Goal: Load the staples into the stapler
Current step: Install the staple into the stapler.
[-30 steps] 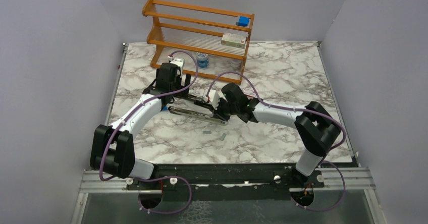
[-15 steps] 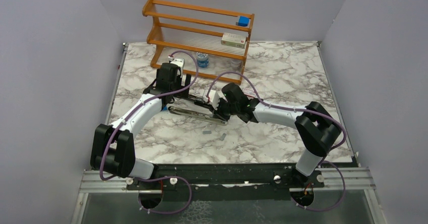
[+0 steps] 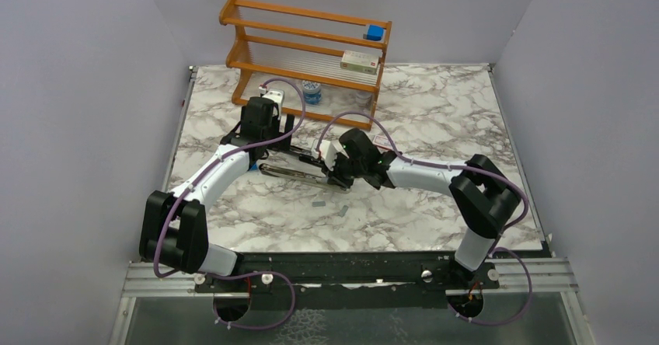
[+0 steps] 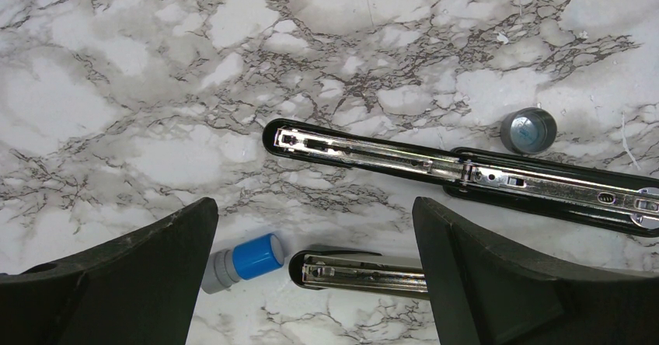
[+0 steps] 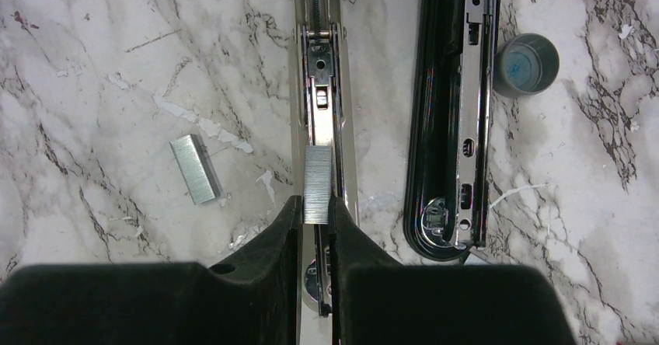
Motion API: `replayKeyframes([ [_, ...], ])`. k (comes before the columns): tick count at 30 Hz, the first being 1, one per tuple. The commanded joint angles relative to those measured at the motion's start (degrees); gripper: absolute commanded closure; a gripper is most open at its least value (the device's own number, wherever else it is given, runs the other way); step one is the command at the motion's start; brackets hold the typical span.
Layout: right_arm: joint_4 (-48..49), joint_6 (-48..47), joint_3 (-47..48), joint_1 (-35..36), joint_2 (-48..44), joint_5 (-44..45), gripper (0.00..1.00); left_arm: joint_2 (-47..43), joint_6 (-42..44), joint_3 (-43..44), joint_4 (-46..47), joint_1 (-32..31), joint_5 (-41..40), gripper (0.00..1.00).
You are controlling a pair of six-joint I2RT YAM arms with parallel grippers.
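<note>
The right fingers [image 5: 281,232] are clamping narrowly on the right-hand end of a strip of the staples [image 5: 317,183]. The strip is lying square over the silver channel of the stapler [image 5: 322,88], which is sitting opened out flat on the bench [image 5: 101,73] between the two arms. Whether the strip is already seated in the channel or just riding above it, I cannot tell. Over the last second the right arm has been sinking a little, while the grip is staying as it was. I'd judge it is feeding the strip down toward the channel, so release and closing would be what is remaining. A spare strip [image 5: 194,169] is lying just on the near side of the channel. The left fingers [image 4: 148,275] are hanging wide apart, holding nothing, above the stapler's left end, not having moved.
</note>
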Motion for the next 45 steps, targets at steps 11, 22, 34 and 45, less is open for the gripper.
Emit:
replayKeyframes([
  [11,2.52,-0.05,-0.57,0.5,-2.91,-1.55,0.99,0.38,0.45,0.4,1.3,-0.17,1.16,0.01],
  [22,2.01,-0.31,-0.26,0.5,-2.3,0.01,0.99,0.48,0.51,0.4,1.28,-0.17,1.28,0.01],
  [34,0.13,-0.34,1.16,0.58,-0.09,1.58,0.99,0.47,0.6,0.38,1.19,-0.13,1.25,0.01],
  [45,-0.71,-0.26,1.84,0.59,0.96,2.51,0.99,0.5,0.62,0.35,1.26,-0.15,1.36,0.01],
])
